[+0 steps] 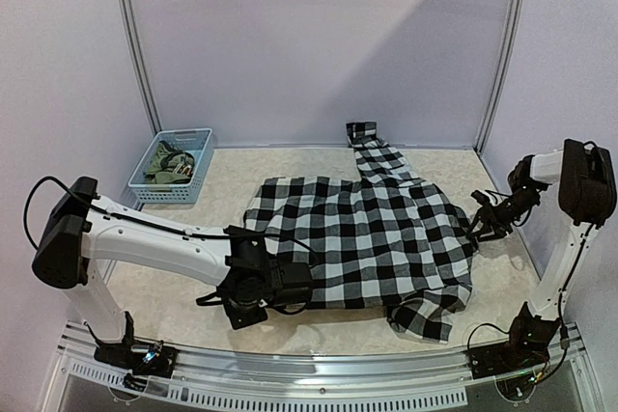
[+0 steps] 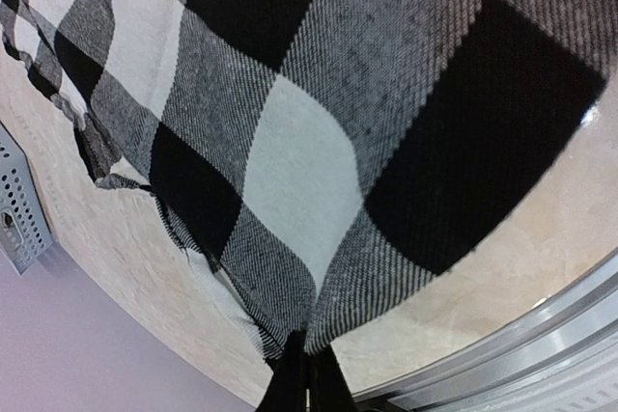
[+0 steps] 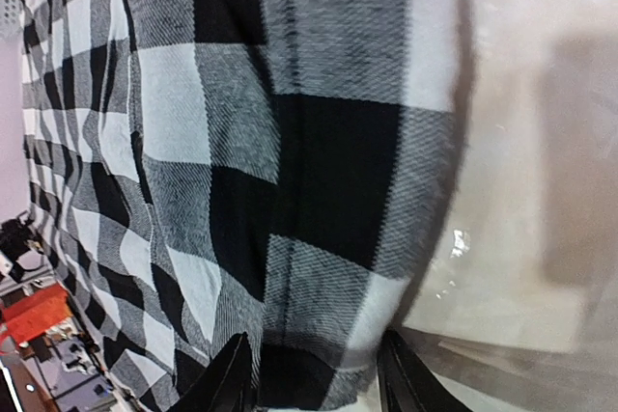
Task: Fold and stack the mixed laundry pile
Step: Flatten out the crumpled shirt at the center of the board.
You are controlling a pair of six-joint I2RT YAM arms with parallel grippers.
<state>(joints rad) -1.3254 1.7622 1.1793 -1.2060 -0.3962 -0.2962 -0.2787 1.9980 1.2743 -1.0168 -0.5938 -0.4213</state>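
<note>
The black-and-white checked shirt point(image 1: 367, 238) lies spread on the table, one sleeve reaching toward the back wall and one bunched at the near right. My left gripper point(image 1: 290, 282) is at its near left hem, shut and pinching the cloth, as the left wrist view point(image 2: 309, 373) shows; the shirt point(image 2: 290, 142) hangs stretched from it. My right gripper point(image 1: 480, 224) is at the shirt's right edge. In the right wrist view it point(image 3: 317, 378) is open, and the shirt's edge point(image 3: 319, 200) lies between its spread fingers. The olive-green shirt point(image 1: 172, 166) lies crumpled in the basket.
The light blue lattice basket point(image 1: 188, 134) stands at the back left against the wall. Metal posts and grey walls close in the back and sides. A metal rail point(image 1: 319, 364) runs along the near table edge and shows in the left wrist view point(image 2: 541, 335).
</note>
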